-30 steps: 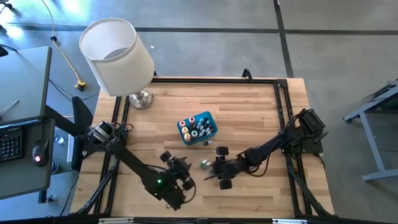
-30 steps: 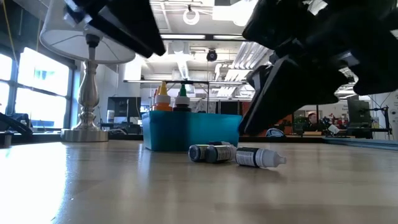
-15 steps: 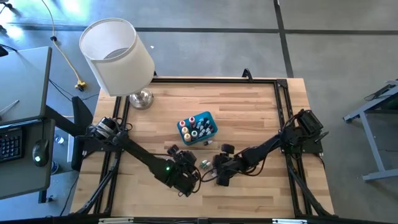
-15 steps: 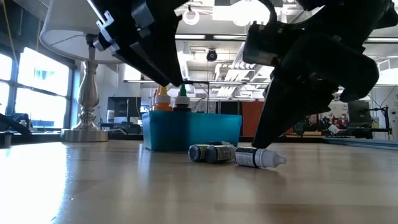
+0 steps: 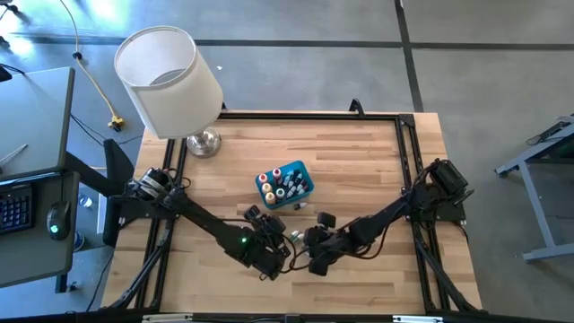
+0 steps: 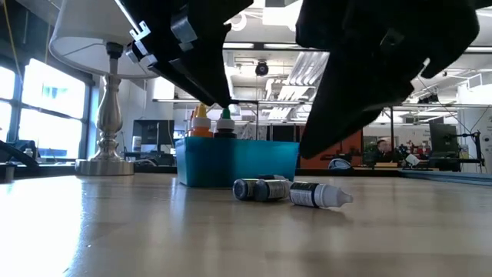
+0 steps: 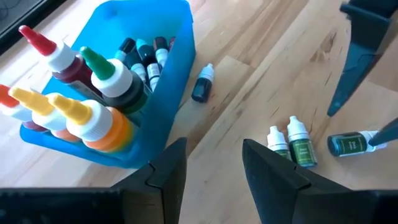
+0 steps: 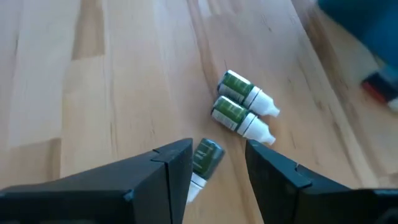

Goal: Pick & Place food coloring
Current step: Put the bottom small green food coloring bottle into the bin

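Overhead arrangement, left to right. A white-shaded lamp [image 5: 169, 81] stands at the far left corner of the wooden table [image 5: 359, 152]. The left arm reaches in from the left edge, and the left gripper [image 5: 273, 256] hangs above the near middle of the table. In its wrist view the two dark fingers [image 7: 166, 173] stand a moderate gap apart with bare wood between them and nothing in their grasp.

Beyond and to one side of those fingers sits the blue bin [image 7: 163, 74], which holds upright squeeze bottles [image 7: 93, 121] with red, green and yellow tips, plus several small dropper bottles [image 7: 144, 55] packed behind them. One dark dropper bottle [image 7: 203, 86] lies on the wood just beside the bin wall. Farther from the fingers, on the other side, a pair of green dropper bottles [image 7: 295, 144] lies side by side and touching, with a third bottle [image 7: 349, 144] near them.

The right arm enters from the right edge; the right gripper [image 5: 316, 258] sits close to the left one, near the loose bottles. Its fingers [image 8: 166, 173] are likewise parted and empty. Directly ahead of the gap between them lies one green bottle [image 8: 204, 158], and the touching pair [image 8: 239, 102] lies farther out on the wood.

At table height, the loose bottles [image 6: 290, 191] rest on their sides in front of the bin, beneath both arms.
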Robot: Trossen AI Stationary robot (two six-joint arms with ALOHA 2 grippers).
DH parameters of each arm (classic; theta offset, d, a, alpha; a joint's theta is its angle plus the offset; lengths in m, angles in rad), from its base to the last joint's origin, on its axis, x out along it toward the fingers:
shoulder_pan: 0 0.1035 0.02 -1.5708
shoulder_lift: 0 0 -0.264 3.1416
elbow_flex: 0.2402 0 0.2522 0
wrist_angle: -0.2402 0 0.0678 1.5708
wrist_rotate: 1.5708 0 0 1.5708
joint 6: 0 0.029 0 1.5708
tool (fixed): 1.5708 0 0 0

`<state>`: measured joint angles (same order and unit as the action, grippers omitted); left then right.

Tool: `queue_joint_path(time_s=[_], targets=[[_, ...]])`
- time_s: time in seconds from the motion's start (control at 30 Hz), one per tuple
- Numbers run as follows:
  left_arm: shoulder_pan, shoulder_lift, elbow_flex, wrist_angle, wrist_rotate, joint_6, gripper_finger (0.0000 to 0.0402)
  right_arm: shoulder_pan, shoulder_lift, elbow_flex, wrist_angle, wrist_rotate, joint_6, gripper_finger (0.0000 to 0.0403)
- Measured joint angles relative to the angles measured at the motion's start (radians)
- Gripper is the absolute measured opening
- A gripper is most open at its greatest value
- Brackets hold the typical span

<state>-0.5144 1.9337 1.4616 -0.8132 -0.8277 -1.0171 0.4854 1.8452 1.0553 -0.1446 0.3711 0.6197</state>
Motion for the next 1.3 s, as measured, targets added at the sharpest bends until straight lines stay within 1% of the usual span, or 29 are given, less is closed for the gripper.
queue_joint_path(time_s=[0.17,0.53,0.73,0.83,0.93,1.03,1.1,1.17,1.23,1.3], targets=[[0.006,-0.014,0.001,0.000,-0.011,0.013,0.0151,0.003,0.032,-0.002,0.027,0.004,0.050,0.0142],[0.020,-0.019,0.001,-0.010,-0.003,0.049,0.0151,0.003,0.094,-0.004,0.050,-0.006,0.081,0.0142],[0.019,-0.019,0.001,-0.004,0.000,0.070,0.0151,0.005,0.110,0.000,-0.004,0.042,0.049,0.0139],[0.019,-0.019,0.001,-0.004,0.000,0.070,0.0151,0.007,0.110,0.000,-0.029,0.050,0.048,0.0124],[0.019,-0.019,0.001,-0.018,-0.001,0.093,0.0151,0.007,0.110,0.000,-0.027,0.045,0.007,0.0094],[0.019,-0.019,0.001,-0.031,-0.001,0.127,0.0151,0.002,0.099,0.000,-0.023,0.002,-0.051,0.0066],[0.019,-0.019,0.001,-0.023,0.001,0.125,0.0151,-0.004,0.074,-0.003,-0.040,-0.039,-0.082,0.0063],[0.019,-0.019,0.001,-0.011,0.003,0.122,0.0151,-0.014,0.032,-0.007,-0.068,-0.044,-0.126,0.0063],[0.019,-0.020,0.002,-0.001,0.006,0.122,0.0151,-0.031,-0.024,-0.007,-0.067,-0.012,-0.196,0.0068],[0.019,-0.020,0.002,0.009,0.008,0.122,0.0151,-0.061,-0.085,-0.004,-0.064,0.103,-0.296,0.0079]])
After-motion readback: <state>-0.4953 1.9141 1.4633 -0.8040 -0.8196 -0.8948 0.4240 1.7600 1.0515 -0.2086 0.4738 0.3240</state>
